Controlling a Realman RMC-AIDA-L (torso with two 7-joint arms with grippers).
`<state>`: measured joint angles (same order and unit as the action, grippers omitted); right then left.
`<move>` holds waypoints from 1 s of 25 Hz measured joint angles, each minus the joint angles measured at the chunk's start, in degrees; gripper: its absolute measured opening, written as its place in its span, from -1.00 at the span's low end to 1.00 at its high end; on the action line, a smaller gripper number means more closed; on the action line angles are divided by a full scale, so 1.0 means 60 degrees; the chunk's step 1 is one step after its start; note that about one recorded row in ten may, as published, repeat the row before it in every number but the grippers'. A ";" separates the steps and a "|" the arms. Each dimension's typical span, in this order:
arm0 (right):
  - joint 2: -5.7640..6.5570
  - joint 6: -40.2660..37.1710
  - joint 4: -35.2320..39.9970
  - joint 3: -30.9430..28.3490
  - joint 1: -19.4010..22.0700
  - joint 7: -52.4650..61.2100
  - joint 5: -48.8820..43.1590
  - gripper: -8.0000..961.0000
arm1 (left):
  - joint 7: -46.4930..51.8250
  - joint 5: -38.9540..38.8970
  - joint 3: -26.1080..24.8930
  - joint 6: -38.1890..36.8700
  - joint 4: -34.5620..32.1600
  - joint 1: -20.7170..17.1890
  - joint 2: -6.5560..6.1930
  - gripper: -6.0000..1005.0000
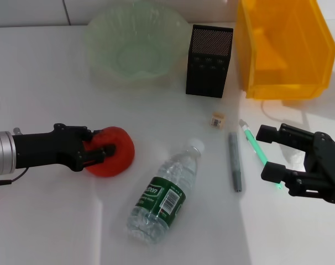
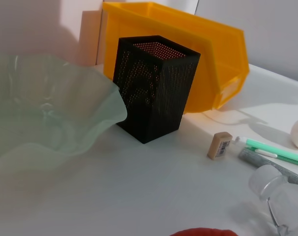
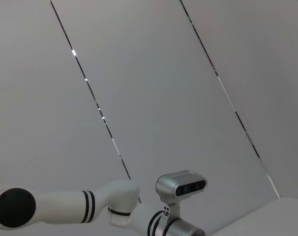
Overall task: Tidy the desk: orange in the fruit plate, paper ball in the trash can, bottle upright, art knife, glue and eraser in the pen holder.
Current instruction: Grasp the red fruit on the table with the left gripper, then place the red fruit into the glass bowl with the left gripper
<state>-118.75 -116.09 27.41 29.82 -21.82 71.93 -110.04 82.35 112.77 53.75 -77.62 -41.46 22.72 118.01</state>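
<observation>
The left gripper (image 1: pixel 101 150) has its black jaws closed around the smooth, round red-orange orange (image 1: pixel 113 152) on the white table (image 1: pixel 46 221). The right gripper (image 1: pixel 271 152) waits, jaws wide.

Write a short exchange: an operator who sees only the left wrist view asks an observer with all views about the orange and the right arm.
Operator: I see only a red sliver at the edge of my picture. Is the orange held?
Observer: Yes. The head view shows the left end effector shut on the orange, well short of the fruit plate.
Operator: And where is the right arm?
Observer: The right end effector is open, one finger partly hiding the green stick, beyond the lying bottle.
</observation>
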 joint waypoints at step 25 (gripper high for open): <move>-0.0028 0.0056 -0.0506 -0.0868 0.0910 -0.0532 -0.0073 0.74 | 0.0011 -0.2397 -0.0671 0.1517 0.0931 0.2705 0.0078 -0.73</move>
<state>-118.92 -115.76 24.38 24.61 -16.37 68.74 -110.47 82.42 98.38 49.73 -68.52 -35.87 38.95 118.48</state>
